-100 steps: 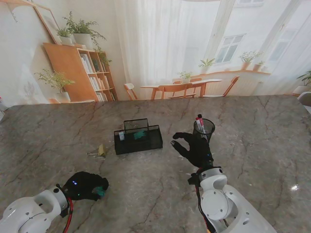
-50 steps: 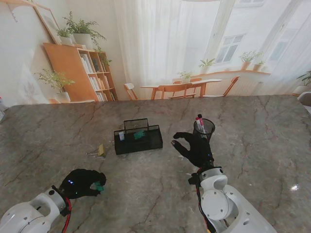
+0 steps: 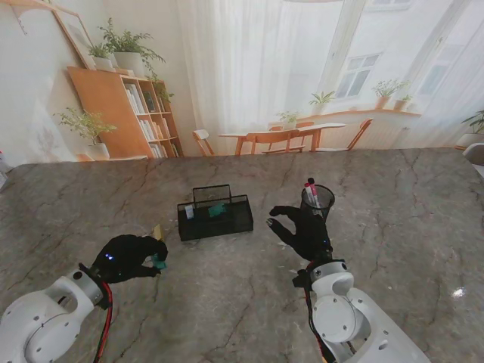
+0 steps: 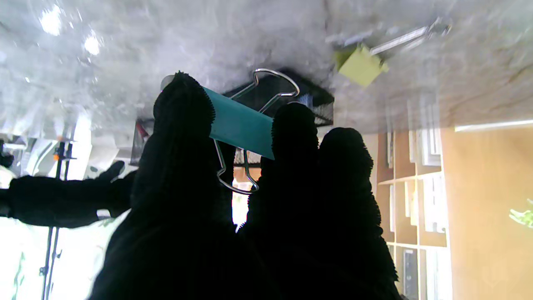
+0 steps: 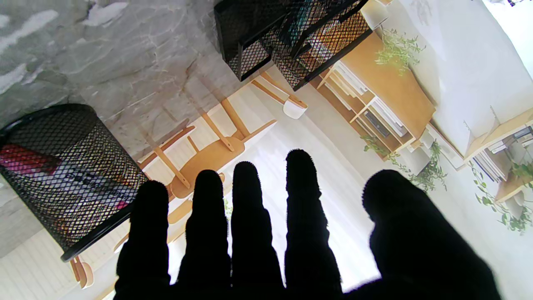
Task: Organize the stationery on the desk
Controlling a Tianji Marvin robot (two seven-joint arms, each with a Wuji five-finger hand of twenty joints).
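1. My left hand [image 4: 250, 200] pinches a teal binder clip [image 4: 239, 125] between black-gloved fingers [image 4: 179, 108], its wire handles showing.
2. Beyond it on the grey marbled worktop [image 4: 125, 50] I see a yellow-green binder clip [image 4: 361, 66].
3. A black mesh tray [image 4: 287, 100] sits behind the clip.

Binder clip [image 4: 239, 125] ends behind fingertips [image 4: 183, 108]; organizer [image 4: 291, 93] perhaps blurred.

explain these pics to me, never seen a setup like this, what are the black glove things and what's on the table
The black gloves are a robot's two five-finger hands. One camera looks down from its stand; one sits on each wrist, and those pictures appear upside down.

The left hand pinches a teal binder clip. The right hand is open and holds nothing, beside a mesh pen cup with markers.

On the marble table also sit a black mesh tray and a yellow clip.
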